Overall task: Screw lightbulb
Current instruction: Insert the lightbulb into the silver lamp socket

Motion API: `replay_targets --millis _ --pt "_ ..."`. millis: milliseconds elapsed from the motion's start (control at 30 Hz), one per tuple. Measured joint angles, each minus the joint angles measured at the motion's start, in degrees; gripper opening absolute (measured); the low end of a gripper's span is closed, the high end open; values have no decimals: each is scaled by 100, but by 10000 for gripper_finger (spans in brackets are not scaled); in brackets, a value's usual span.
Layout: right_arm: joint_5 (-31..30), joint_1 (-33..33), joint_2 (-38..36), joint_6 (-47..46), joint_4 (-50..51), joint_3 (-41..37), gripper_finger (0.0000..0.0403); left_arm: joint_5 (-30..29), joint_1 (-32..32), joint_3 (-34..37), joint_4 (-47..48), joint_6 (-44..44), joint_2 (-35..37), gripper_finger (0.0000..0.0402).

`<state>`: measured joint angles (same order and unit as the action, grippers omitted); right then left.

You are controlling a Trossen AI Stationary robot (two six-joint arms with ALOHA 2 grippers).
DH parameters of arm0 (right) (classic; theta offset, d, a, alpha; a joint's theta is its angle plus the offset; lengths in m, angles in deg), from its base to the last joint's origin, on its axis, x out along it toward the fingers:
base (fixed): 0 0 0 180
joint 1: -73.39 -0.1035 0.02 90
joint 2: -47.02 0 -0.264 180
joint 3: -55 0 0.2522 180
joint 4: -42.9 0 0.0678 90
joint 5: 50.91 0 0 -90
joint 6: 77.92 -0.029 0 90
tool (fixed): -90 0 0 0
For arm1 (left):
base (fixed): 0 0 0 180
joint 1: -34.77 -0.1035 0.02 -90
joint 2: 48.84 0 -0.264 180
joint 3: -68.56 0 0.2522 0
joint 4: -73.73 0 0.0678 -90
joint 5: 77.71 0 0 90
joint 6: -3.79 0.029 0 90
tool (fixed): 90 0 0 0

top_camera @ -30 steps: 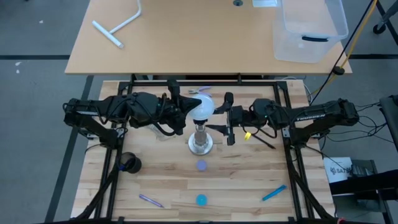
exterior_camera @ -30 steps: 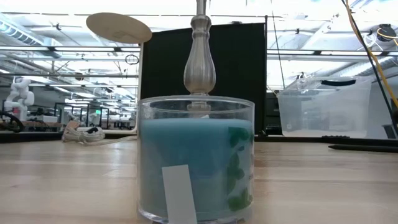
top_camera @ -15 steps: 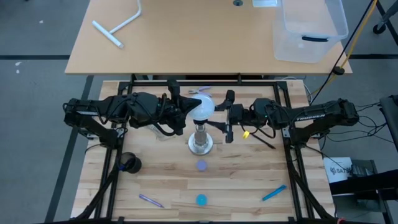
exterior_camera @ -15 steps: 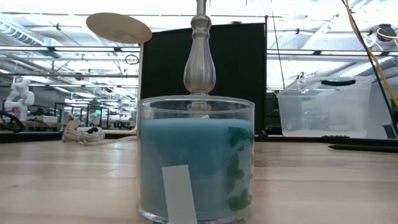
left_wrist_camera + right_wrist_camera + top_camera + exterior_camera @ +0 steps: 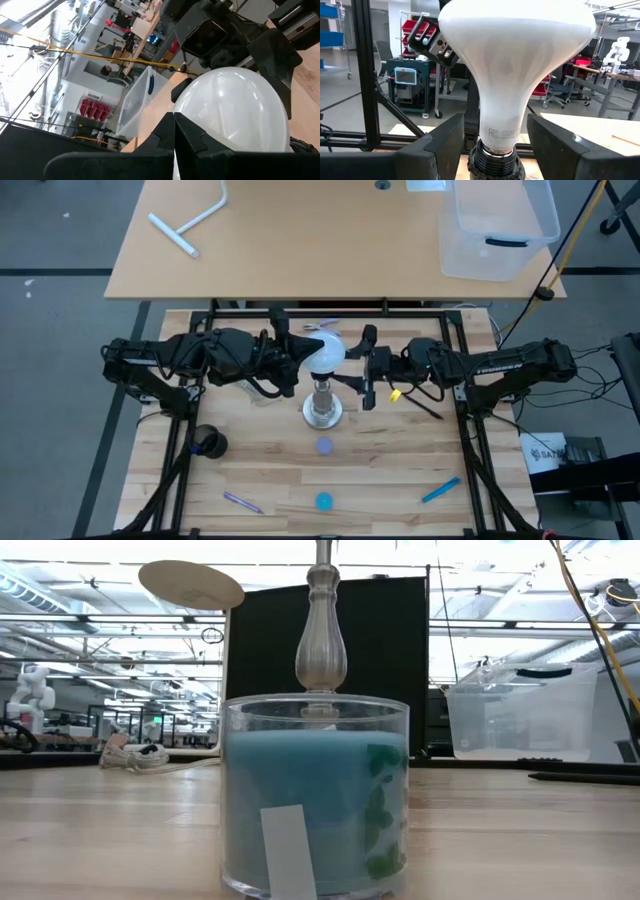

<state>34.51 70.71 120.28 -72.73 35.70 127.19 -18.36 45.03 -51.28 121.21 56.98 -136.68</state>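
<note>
From above: sitting on top of the silvery stand (image 5: 322, 408) in the middle of the table (image 5: 400, 470), the lightbulb (image 5: 326, 352). Pressing against its top from one side with fingers shut tight, the left gripper (image 5: 300, 352). Waiting on the other side with fingers apart, the right gripper (image 5: 366, 380). From table height: blocking the lower middle of the picture, a blue candle jar (image 5: 315, 795), with only the stand's post (image 5: 321, 640) rising behind it; no bulb or gripper showing. From the left wrist: right of centre in the picture, the white bulb (image 5: 235, 112), touching the shut dark fingers (image 5: 180, 135). From the right wrist: standing straight in the black socket (image 5: 496, 160), the bulb's neck (image 5: 501, 120), with one finger (image 5: 445, 145) on each side, spread and apparently not touching. Possibly going wrong: twisting while tilted and jamming the threads, squeezing too hard and cracking the bulb, or pushing sideways and tipping the stand.
</note>
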Motion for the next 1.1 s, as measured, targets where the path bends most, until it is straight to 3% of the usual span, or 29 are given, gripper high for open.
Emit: replay_targets --millis 1100 --pt "-19 -225 113 2 20 -2 210 17 4 2 20 -20 2 0"
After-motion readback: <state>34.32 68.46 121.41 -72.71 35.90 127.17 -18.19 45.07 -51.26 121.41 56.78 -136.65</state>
